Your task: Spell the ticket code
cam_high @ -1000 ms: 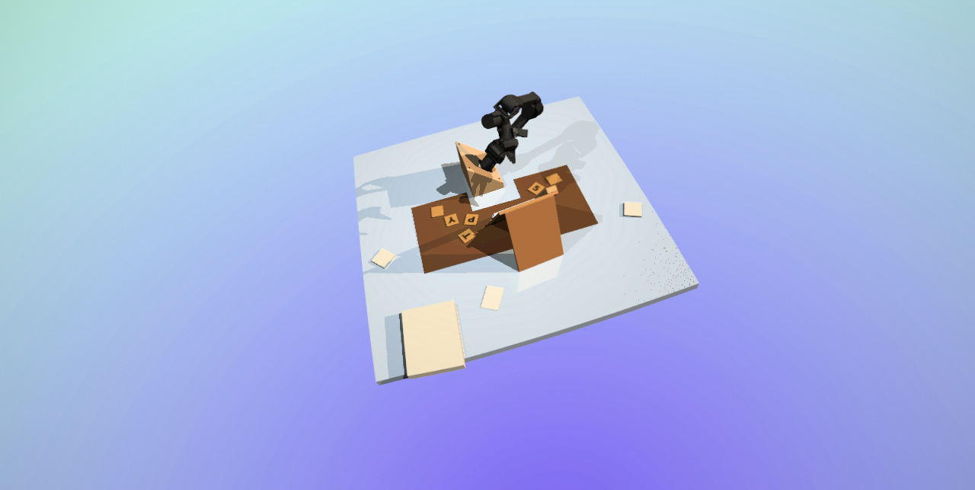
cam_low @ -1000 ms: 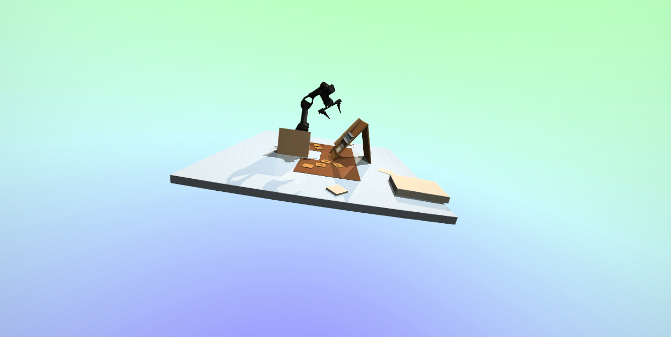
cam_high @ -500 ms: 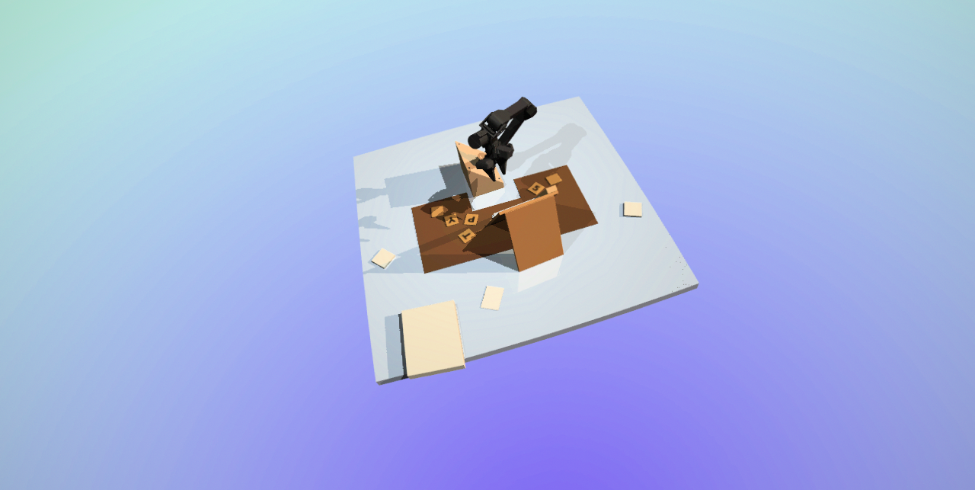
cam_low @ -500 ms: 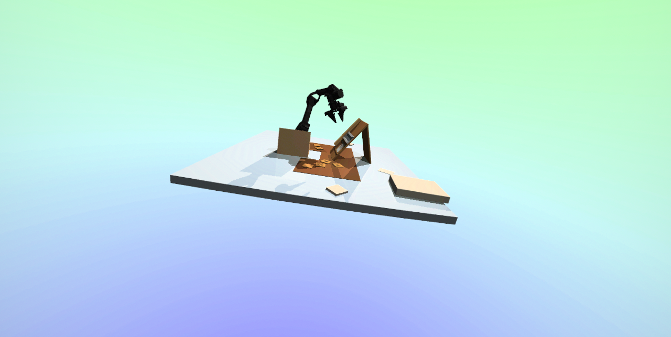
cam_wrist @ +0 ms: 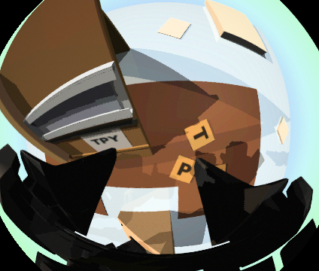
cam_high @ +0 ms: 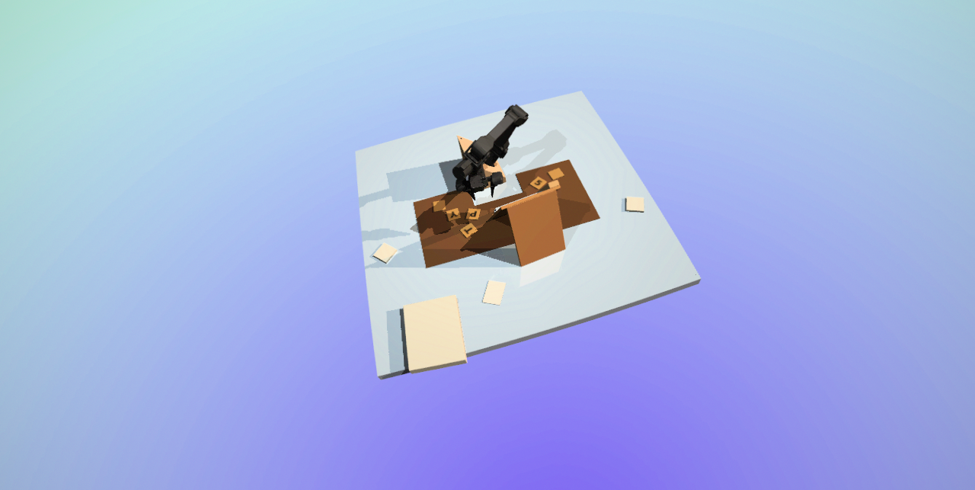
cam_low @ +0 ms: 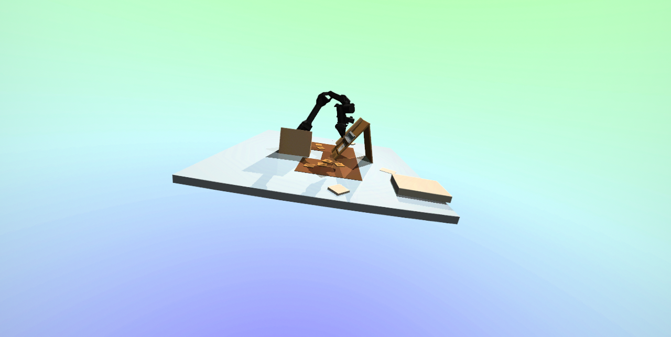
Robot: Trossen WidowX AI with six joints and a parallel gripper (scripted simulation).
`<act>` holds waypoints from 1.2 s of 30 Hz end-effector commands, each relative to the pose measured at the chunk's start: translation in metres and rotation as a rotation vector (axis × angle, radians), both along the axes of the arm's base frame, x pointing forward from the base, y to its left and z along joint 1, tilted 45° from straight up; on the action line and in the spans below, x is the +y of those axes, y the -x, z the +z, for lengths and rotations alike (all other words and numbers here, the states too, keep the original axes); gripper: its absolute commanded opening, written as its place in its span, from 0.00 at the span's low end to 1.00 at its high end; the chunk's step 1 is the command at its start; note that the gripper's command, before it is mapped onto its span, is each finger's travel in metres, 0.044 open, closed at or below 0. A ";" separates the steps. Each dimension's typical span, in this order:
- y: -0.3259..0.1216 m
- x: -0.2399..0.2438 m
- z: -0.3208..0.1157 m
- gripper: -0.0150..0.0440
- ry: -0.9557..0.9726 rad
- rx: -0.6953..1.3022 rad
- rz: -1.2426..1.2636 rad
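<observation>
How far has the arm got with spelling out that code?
Barely begun, it seems. The ticket reads TPY, but no tile shows in the part of the rail that the wrist view shows. The T tile and P tile lie loose on the brown mat, as does the Y tile. The gripper is open and holds nothing. Placing all three appears left.
</observation>
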State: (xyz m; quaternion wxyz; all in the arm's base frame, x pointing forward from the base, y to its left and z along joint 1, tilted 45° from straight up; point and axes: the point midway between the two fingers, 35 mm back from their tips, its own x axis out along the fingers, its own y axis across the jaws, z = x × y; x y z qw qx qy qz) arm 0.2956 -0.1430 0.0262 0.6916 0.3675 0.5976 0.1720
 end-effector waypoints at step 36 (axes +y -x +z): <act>-0.005 0.042 -0.175 0.83 -0.099 0.844 -0.557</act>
